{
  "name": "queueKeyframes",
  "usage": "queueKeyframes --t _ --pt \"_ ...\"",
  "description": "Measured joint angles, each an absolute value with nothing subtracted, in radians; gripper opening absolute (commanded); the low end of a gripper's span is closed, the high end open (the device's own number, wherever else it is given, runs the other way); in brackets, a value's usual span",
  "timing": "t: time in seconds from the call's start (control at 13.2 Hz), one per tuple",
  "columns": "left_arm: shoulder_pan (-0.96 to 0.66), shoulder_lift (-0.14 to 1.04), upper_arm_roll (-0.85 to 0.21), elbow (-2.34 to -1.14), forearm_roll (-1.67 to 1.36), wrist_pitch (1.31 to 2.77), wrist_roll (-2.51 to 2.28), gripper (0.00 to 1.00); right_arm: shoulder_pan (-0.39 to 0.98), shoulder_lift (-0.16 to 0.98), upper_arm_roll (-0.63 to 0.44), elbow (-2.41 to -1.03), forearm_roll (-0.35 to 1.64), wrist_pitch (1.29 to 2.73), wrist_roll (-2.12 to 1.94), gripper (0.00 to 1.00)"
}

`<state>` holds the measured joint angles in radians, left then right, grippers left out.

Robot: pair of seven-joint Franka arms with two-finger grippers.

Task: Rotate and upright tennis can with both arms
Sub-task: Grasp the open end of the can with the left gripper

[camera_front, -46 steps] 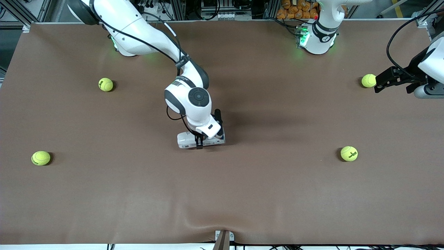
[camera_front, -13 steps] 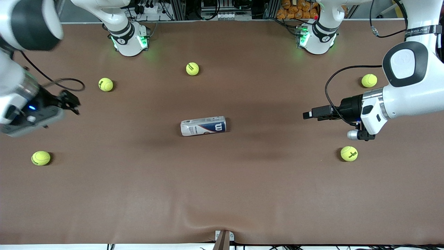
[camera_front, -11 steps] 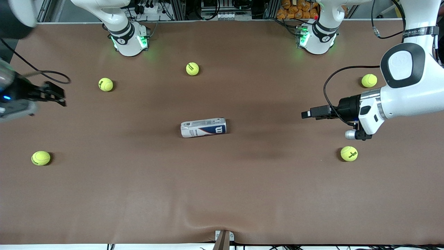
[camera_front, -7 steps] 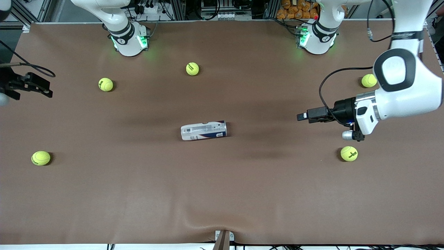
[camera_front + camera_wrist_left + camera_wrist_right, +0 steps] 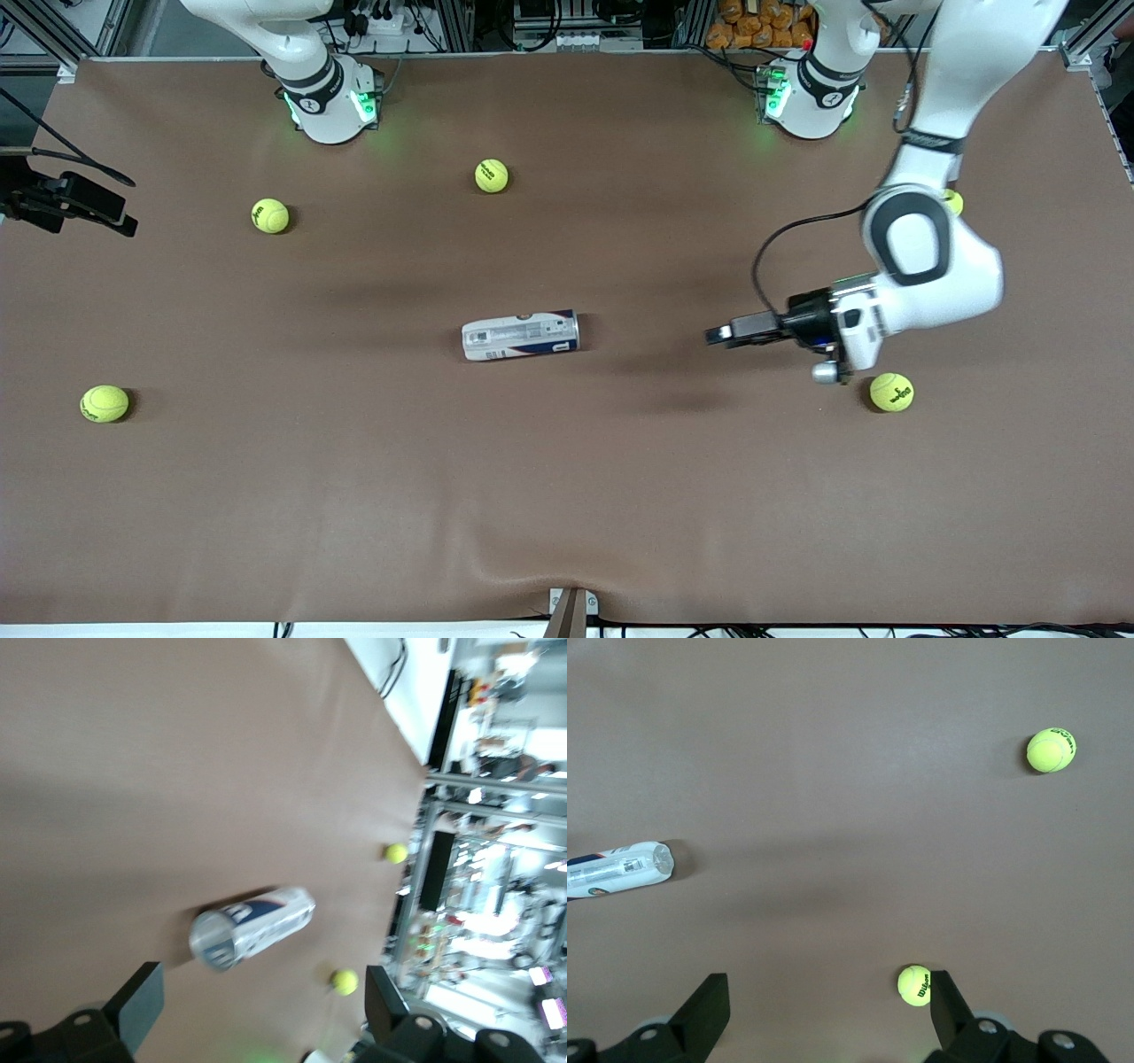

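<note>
Approach step: tennis can (image 5: pixel 520 334) lies on its side mid-bench, untouched. Left gripper (image 5: pixel 722 336) points at its rimmed end, jaws wide, empty. Right gripper (image 5: pixel 106 213) waits at the bench edge, jaws wide, empty. Next we need the left one closing on the can.

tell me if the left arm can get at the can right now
Probably yes. The left tool is open and points at the can, which lies on its side on bare table with nothing between them; the nearest ball sits off that line.
</note>
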<state>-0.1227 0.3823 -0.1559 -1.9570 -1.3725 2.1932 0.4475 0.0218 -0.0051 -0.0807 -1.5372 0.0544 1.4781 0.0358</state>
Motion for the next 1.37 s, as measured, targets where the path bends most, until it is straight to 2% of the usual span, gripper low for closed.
queueKeyframes --t 0.23,0.53,1.37 --pt "-0.184 0.474 -0.157 -1.908 -1.503 2.215 0.504 1.0 0.022 -0.006 -0.086 -1.537 0.051 1.445 0.036 1.0" --pt "-0.189 0.57 -0.169 -1.867 -1.559 2.213 0.627 1.0 0.022 -0.008 -0.087 -1.532 0.036 1.438 0.036 1.0" --pt "-0.212 0.7 -0.251 -1.846 -1.628 2.213 0.794 1.0 0.017 -0.008 -0.095 -1.513 0.02 1.442 0.036 1.0"
